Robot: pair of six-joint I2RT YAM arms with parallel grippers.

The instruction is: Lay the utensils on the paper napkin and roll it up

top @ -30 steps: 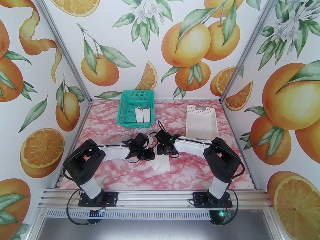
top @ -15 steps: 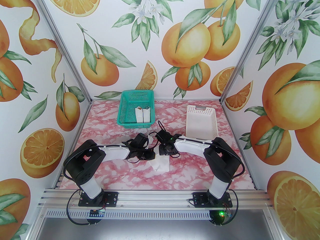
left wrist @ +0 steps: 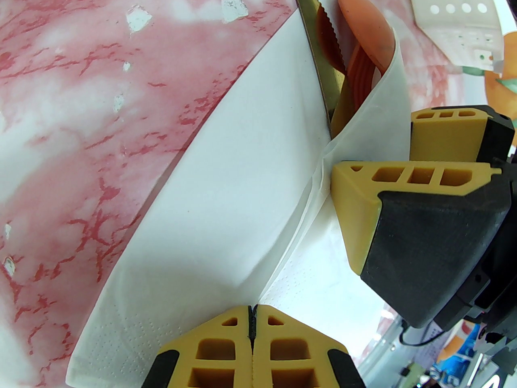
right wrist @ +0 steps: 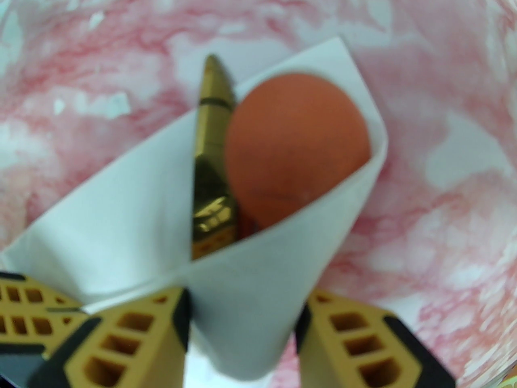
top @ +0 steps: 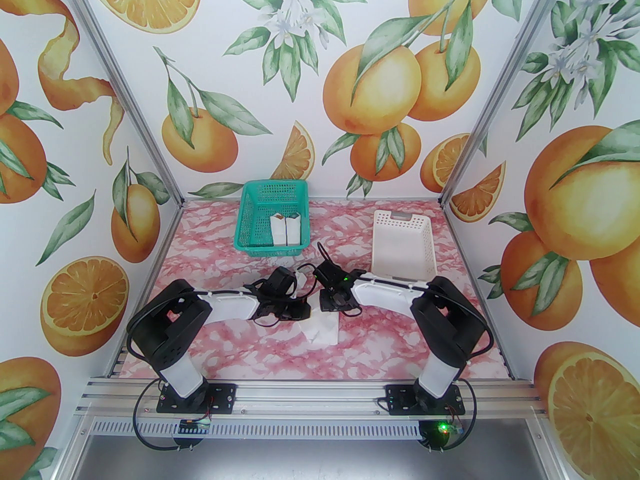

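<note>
The paper napkin lies mid-table, partly rolled around the utensils. Out of the roll's open end poke the orange spoon, the olive-brown knife and the ribbed orange fork. My right gripper straddles the roll, one finger pressed on each side of the paper. My left gripper is shut at the near fold of the napkin, where a crease runs straight into its tips. The right gripper's fingers sit just beyond, against the roll. Both wrists meet over the napkin in the top view.
A teal basket at the back holds two white wrapped bundles. A white perforated basket stands at the back right, close behind the right arm. The pink marbled table runs to the walls on both sides.
My right gripper's jaws have narrowed onto the roll, and its wrist has shifted slightly to the right. The left arm has stayed still.
</note>
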